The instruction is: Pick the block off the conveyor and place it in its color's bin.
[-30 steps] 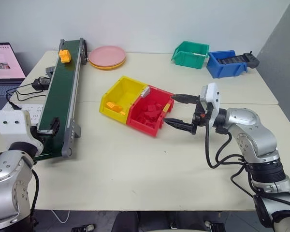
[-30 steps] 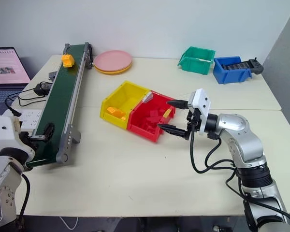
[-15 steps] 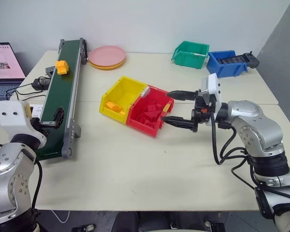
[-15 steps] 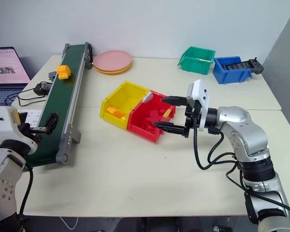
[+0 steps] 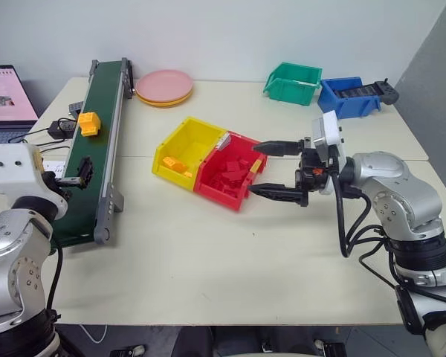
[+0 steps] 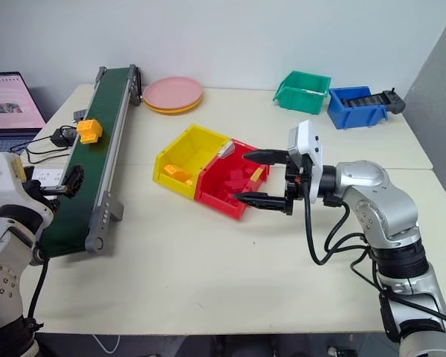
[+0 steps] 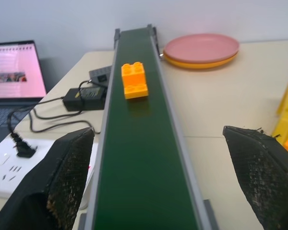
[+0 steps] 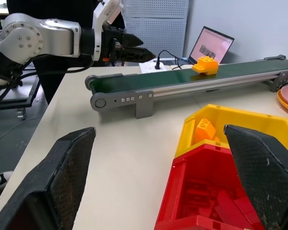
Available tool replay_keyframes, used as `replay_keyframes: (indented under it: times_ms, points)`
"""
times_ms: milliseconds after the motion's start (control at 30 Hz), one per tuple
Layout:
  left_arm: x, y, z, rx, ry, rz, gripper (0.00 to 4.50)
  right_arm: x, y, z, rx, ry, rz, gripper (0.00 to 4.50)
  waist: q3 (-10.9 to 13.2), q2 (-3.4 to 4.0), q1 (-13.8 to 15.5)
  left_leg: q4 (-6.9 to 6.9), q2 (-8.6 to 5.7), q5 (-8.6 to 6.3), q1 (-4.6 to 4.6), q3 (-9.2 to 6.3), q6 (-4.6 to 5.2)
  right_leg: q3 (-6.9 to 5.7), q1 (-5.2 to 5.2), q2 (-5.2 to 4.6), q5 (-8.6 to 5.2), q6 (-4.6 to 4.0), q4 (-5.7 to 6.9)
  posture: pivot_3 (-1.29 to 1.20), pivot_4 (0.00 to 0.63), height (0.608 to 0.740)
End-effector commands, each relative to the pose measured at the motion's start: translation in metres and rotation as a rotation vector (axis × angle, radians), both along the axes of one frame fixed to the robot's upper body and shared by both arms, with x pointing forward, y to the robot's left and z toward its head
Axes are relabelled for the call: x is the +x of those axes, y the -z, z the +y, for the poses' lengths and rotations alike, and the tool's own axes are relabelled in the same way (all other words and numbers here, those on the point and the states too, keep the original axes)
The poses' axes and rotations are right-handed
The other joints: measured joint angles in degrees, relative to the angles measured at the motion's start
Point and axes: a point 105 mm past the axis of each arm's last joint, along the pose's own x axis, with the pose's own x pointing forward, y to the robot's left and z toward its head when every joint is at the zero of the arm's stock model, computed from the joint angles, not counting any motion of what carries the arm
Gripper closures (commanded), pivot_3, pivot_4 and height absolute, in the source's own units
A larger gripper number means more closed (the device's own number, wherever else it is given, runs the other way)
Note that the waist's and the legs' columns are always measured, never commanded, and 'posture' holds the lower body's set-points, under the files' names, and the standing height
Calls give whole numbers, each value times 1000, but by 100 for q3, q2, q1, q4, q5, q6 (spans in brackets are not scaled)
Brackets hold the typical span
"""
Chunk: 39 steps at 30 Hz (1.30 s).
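Your left gripper [image 7: 158,177] hangs wide open and empty over the near end of the conveyor [image 5: 89,160], with the block [image 5: 88,123] on the belt at its 12 o'clock. Your right gripper [image 5: 271,169] is wide open and empty too, beside the red bin [image 5: 230,178], and the yellow bin [image 5: 184,149] touches that one at its 10 o'clock.

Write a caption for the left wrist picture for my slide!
An open left hand waits over the green conveyor as the orange block rides on it.

Yellow-orange block [image 5: 88,123] upright on green conveyor [image 5: 97,149], yellow bin [image 5: 186,149] apart.
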Motion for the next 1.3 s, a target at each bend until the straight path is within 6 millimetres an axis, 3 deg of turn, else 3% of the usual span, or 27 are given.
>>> replay_keyframes:
  times_ms: [33, 433, 867, 1033, 1133, 1300]
  points:
    - [-1, -12, 1, -26, -8, -32, 21, -7, -9, 2, -6, -24, -62, 0, 0, 0, 0, 0, 0, 0, 0, 0, 0, 0, 0, 0, 0, 0, 0, 0, 150, 740]
    - [3, 9, 24, -144, -112, 86, 21, -16, -7, 4, -57, -103, -54, 0, 0, -1, 1, -1, 0, 0, 0, -2, 0, -2, 0, 0, 0, 0, -4, 0, 150, 740]
    - [16, 24, 15, -124, -101, 177, 21, -21, -8, 3, -90, -145, -70, 0, 1, -1, 1, -3, 0, 0, -4, -5, -1, -3, 0, -1, 0, 0, -10, 0, 150, 740]
    - [14, 29, 13, -124, -113, 190, 745, -20, -9, 3, -95, -144, -79, 0, 1, -1, 3, -8, 0, 0, -4, -5, -1, -3, 0, -1, 0, 0, -18, 0, 150, 740]
    - [8, 30, 6, -137, -119, 181, 1505, -19, -11, 2, -97, -141, -92, 0, 1, -1, 5, -10, -1, 0, -6, -5, -1, -3, 0, -4, 0, 0, -22, 0, 150, 740]
    - [-4, 26, -3, -148, -143, 158, 2347, -16, -15, 0, -100, -142, -108, 0, 1, -3, 7, -10, -1, 0, -10, -6, -2, -6, -1, -5, 1, 0, -25, 0, 150, 740]
